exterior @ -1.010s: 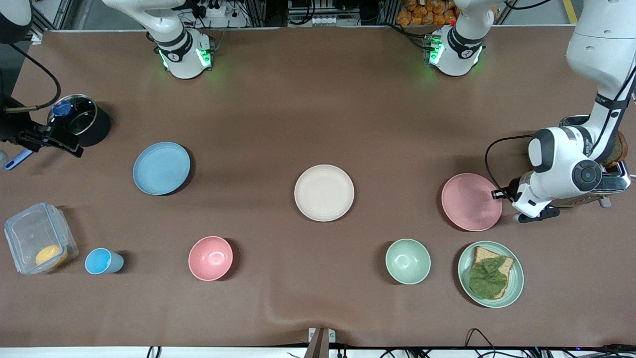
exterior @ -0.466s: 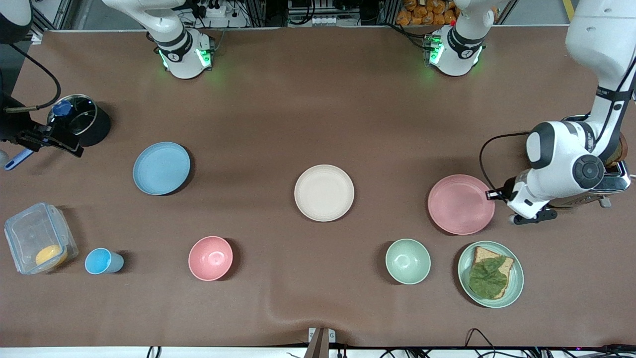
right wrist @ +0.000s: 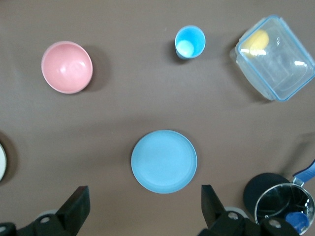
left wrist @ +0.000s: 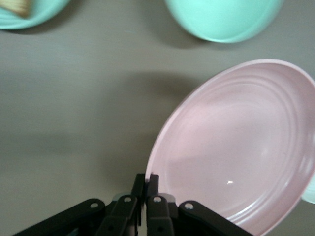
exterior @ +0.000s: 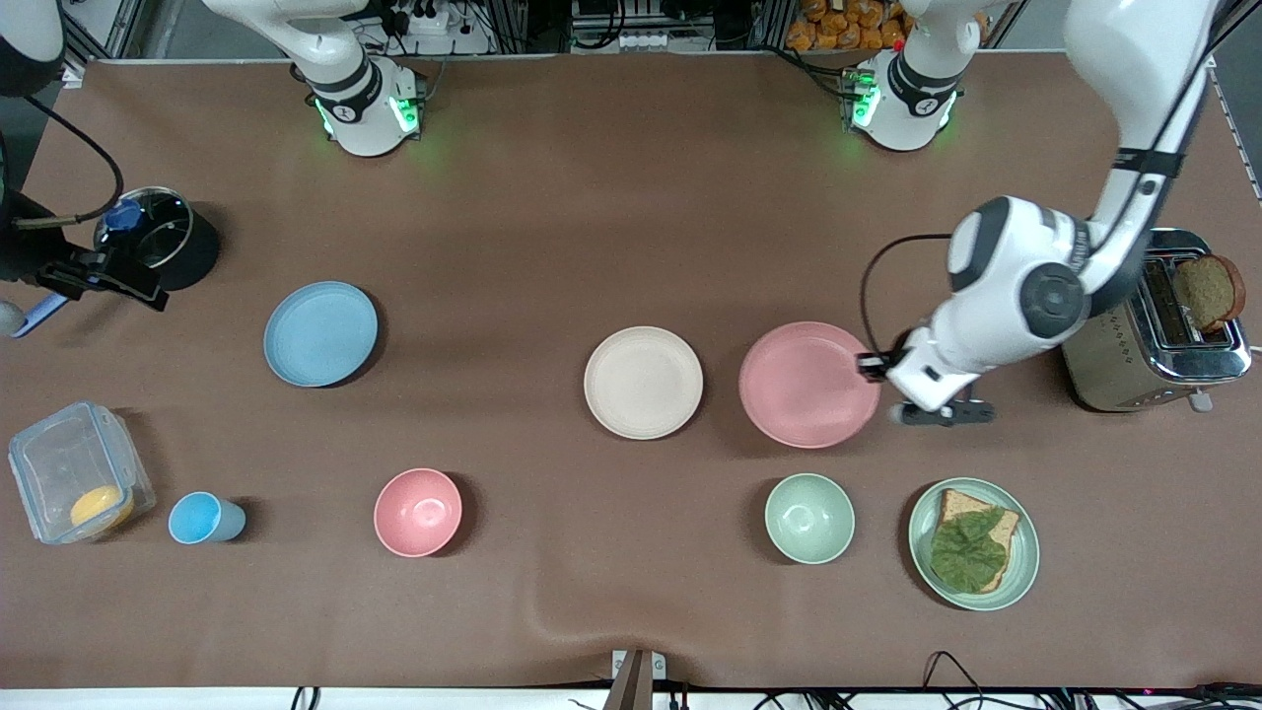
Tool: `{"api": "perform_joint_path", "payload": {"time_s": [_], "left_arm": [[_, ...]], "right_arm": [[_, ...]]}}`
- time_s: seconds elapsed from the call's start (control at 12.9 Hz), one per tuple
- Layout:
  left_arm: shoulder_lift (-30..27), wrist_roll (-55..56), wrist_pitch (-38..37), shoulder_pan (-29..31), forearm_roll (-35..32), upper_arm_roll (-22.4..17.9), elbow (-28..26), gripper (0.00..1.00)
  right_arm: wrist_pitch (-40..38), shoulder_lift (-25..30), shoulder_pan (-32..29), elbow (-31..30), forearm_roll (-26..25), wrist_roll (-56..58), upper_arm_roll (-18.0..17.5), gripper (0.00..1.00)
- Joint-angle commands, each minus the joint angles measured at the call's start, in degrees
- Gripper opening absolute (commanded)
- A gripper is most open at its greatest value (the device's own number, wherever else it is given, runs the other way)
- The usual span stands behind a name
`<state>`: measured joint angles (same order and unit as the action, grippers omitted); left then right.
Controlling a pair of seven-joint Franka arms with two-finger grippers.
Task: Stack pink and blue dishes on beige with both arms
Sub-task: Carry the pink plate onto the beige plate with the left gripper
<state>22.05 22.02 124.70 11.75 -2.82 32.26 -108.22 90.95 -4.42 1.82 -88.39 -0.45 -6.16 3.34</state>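
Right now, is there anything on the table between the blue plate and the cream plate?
No. In the front view, only bare brown table lies between the blue plate and the beige plate. The pink bowl sits nearer the camera, off that line.

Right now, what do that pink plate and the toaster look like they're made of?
The pink plate looks like matte plastic or a fibre composite: dull, even colour, moulded rings, one faint highlight. The toaster looks like polished metal, as its sides mirror the surroundings. Neither is certain from looks alone.
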Motion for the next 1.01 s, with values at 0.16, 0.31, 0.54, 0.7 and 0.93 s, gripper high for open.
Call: {"api": "perform_joint_path", "payload": {"time_s": [0.16, 0.31, 0.54, 0.7, 0.93], "left_arm": [[7.82, 11.97, -0.86, -9.89, -0.17, -0.09, 8.97, 0.00], [10.63, 14.61, -0.16, -11.91, -0.17, -0.18, 10.57, 0.00], [12.84, 15.51, 0.37, -13.76, -0.25, -0.27, 10.83, 0.00], [14.15, 15.68, 1.68, -15.61, -0.08, -0.27, 10.83, 0.00], [16.00, 16.99, 3.97, -17.19, -0.08, -0.36, 10.83, 0.00]], "right_arm": [[0.35, -3.05, -5.94, -5.27, 0.89, 11.16, 0.00, 1.00], [5.97, -2.79, -7.26, -11.60, 0.89, 13.87, 0.00, 1.00], [16.85, -2.79, -10.42, -21.61, 1.24, 22.73, 0.00, 1.00], [25.12, -3.05, -12.18, -28.21, 1.85, 28.28, 0.00, 1.00], [33.30, -5.76, -12.54, -34.11, 3.53, 32.68, 0.00, 1.00]]}}
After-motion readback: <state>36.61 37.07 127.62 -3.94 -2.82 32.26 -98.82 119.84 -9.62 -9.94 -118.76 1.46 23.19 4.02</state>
